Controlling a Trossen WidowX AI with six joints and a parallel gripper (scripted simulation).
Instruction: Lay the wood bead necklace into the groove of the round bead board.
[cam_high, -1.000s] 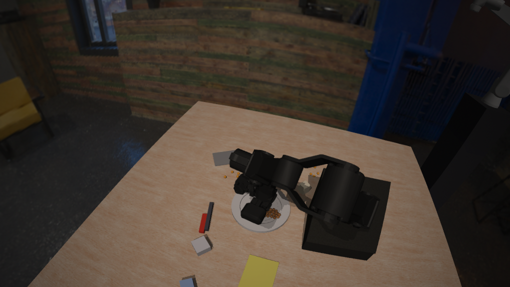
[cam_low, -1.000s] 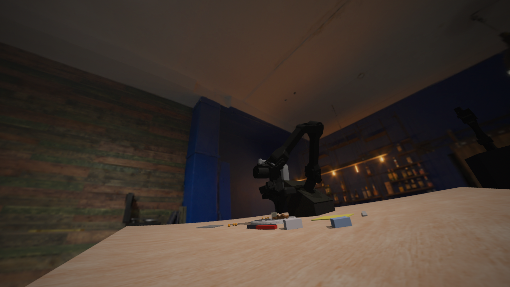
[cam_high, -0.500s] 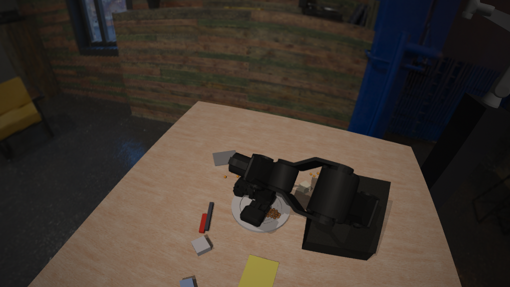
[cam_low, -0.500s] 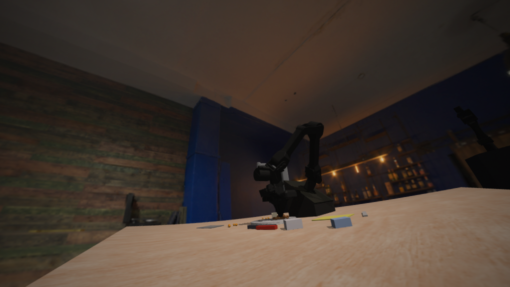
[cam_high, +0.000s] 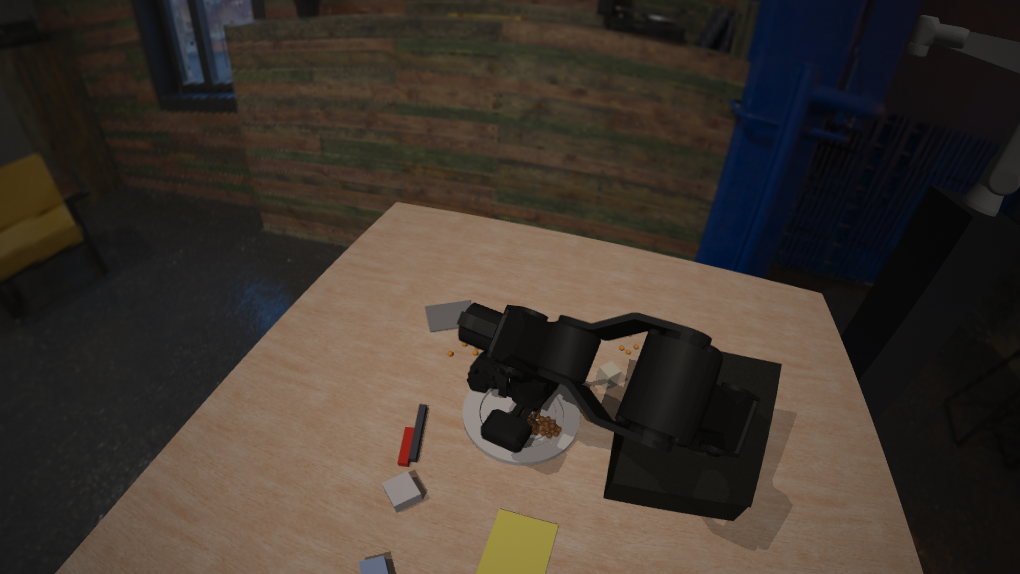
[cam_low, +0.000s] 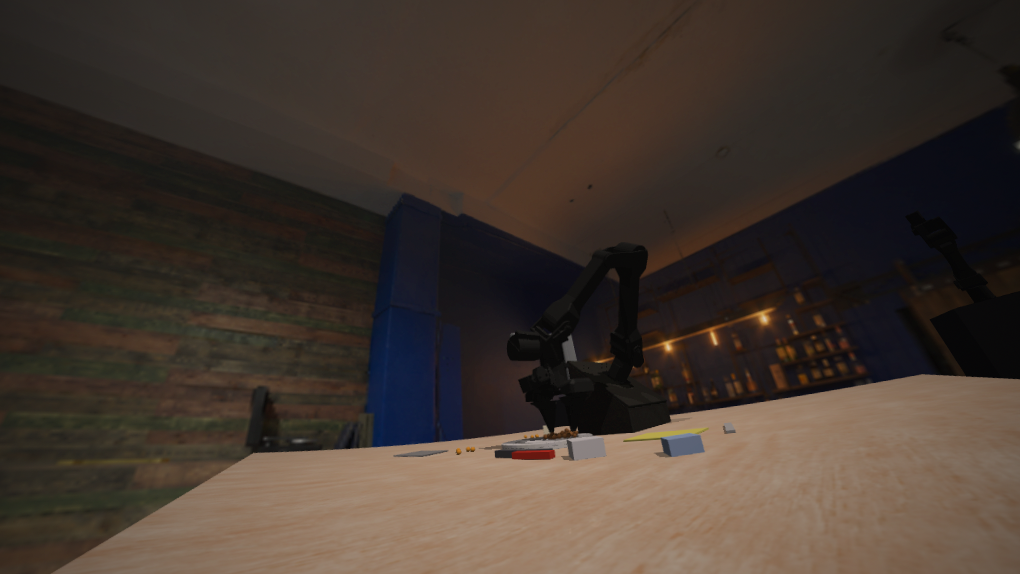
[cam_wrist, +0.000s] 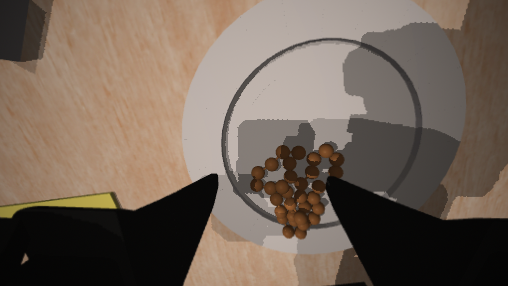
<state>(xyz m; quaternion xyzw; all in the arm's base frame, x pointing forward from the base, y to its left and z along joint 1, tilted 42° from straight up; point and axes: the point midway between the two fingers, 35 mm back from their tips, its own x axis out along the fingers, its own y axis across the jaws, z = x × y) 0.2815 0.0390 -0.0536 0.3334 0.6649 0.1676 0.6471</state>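
The round bead board (cam_high: 473, 425) (cam_low: 510, 445) (cam_wrist: 205, 110) is pale grey and lies flat, with a thin dark ring groove. The brown wood bead necklace (cam_high: 546, 427) (cam_wrist: 282, 187) lies bunched on it, mostly inside the ring. In the wrist view, the bunch's lower end crosses the groove and the rest of the visible ring has no beads on it. My gripper (cam_low: 562, 429) (cam_wrist: 272, 181) is open, low over the board, with its fingertips on either side of part of the bunch. Its fingertips are hidden in the top view.
Small orange beads (cam_high: 450, 353) (cam_low: 458, 451) lie behind the board, near a grey card (cam_high: 443, 318). A cream block (cam_high: 610, 374) stands near the arm's base. Red (cam_high: 405, 446), dark (cam_high: 419, 432), white (cam_high: 402, 489) and blue (cam_high: 374, 566) blocks and a yellow sheet (cam_high: 520, 541) lie around.
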